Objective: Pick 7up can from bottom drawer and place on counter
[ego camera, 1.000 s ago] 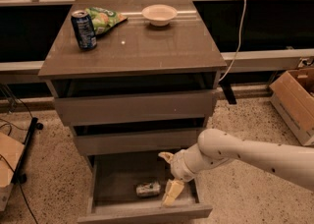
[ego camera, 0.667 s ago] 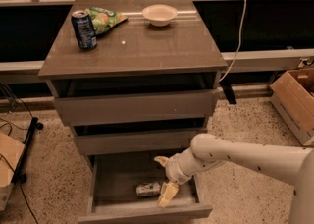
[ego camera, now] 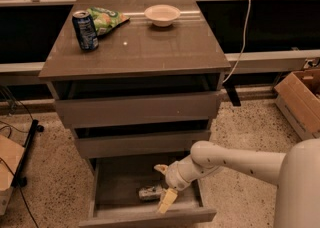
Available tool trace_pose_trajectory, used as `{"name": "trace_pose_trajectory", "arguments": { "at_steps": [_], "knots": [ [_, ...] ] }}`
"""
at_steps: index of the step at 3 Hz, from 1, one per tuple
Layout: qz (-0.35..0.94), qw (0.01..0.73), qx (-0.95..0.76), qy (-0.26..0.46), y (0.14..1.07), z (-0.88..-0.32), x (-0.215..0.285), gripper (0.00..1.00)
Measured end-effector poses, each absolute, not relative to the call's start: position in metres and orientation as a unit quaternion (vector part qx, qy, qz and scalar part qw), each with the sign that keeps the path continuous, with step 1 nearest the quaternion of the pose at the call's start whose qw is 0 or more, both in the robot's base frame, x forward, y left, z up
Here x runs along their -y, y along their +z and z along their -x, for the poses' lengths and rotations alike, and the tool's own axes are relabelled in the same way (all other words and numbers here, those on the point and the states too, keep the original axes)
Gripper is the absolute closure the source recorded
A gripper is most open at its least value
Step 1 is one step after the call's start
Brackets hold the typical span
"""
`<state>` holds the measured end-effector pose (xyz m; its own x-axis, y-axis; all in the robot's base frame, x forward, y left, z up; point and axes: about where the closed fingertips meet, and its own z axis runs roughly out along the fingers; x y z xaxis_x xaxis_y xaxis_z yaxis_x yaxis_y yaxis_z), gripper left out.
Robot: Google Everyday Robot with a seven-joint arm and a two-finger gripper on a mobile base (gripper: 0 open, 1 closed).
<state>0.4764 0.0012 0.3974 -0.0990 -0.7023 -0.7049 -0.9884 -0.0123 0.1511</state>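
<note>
Camera view shows the 7up can (ego camera: pixel 149 192) lying on its side on the floor of the bottom drawer (ego camera: pixel 150 217), which is pulled out; the can sits towards the front, near the middle. Our tool (ego camera: pixel 164 185) is down in the drawer at the can's right end, its two pale fingers spread, one higher and one lower in the picture, and pinching nothing. We cannot tell whether either finger touches the can.

We think the main risk is that the can rolls. It lies on its round side, so a finger that nudges it before both close could send it towards the drawer wall, and a grip taken off centre could let it slip out.

The lift has its own hazard. The middle drawer (ego camera: pixel 140 143) and the top drawer (ego camera: pixel 137 110) sit just above the white arm (ego camera: pixel 235 159), so a straight rise might knock the can or the wrist against their fronts. We would draw outward first.

Up on the bench (ego camera: pixel 150 52) stand a dark blue can (ego camera: pixel 85 30), a green bag (ego camera: pixel 104 18) and a bowl (ego camera: pixel 162 15), all towards the back. To the right, a cable (ego camera: pixel 243 37) hangs and a cardboard box (ego camera: pixel 300 99) stands on the floor
</note>
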Motion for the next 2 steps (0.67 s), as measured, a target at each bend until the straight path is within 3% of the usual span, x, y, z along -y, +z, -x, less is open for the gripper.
{"name": "trace_pose_trajectory", "arguments": {
  "at_steps": [2],
  "knots": [
    [0.606,0.251,-0.682,0.323,0.355,-0.496,-0.018,0.0]
  ]
}}
